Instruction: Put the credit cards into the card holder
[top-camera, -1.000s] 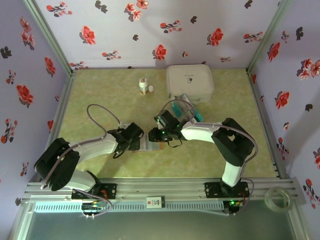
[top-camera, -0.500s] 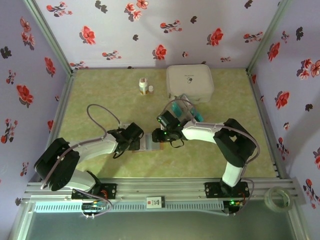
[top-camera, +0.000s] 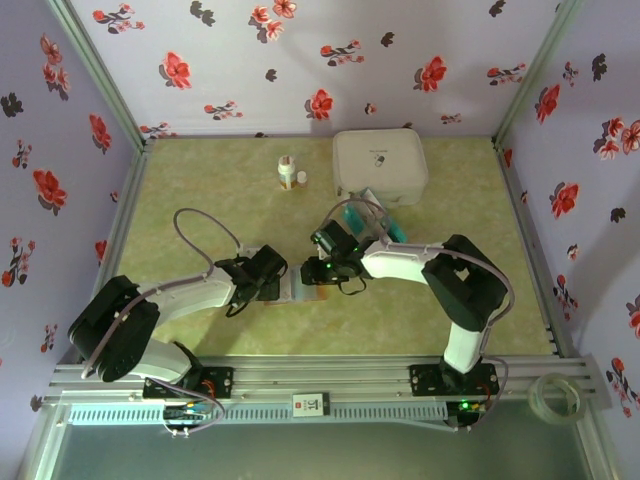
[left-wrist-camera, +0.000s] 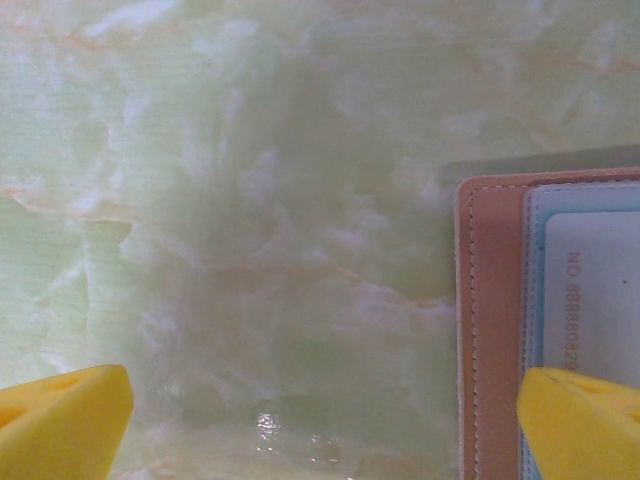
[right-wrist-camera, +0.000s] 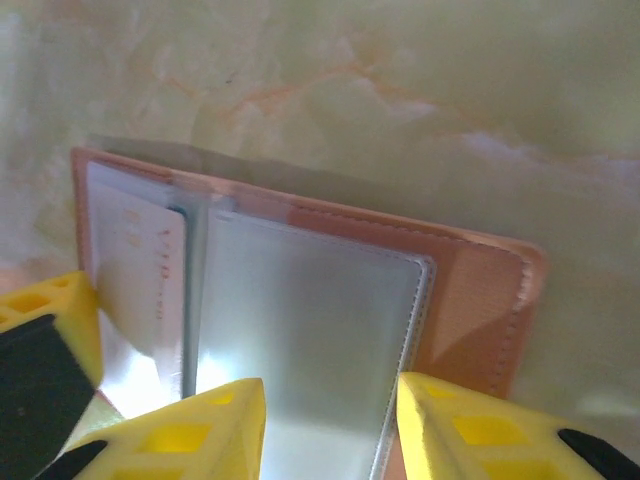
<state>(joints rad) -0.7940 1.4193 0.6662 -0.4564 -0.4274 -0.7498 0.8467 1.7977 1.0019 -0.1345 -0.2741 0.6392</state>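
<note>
The tan card holder (top-camera: 298, 291) lies open on the table between my two grippers. In the right wrist view its clear sleeve (right-wrist-camera: 310, 330) faces up, and a pale card (right-wrist-camera: 135, 270) sits in its left half. My right gripper (right-wrist-camera: 330, 430) stands partly open just over that sleeve, a yellow finger on each side, with no card visible between them. My left gripper (left-wrist-camera: 320, 425) is wide open and low on the table, its right finger (left-wrist-camera: 580, 420) over the holder's edge (left-wrist-camera: 488, 300), where a white numbered card (left-wrist-camera: 600, 290) lies. A teal and grey object lies behind the right gripper.
A big white square box (top-camera: 380, 165) stands at the back, right behind the teal and grey object. A small bottle (top-camera: 288, 173) stands to its left. A roll of tape (top-camera: 555, 395) lies off the table at the front right.
The right gripper shifted a little over the holder and came back. The left arm and the holder have not moved.
</note>
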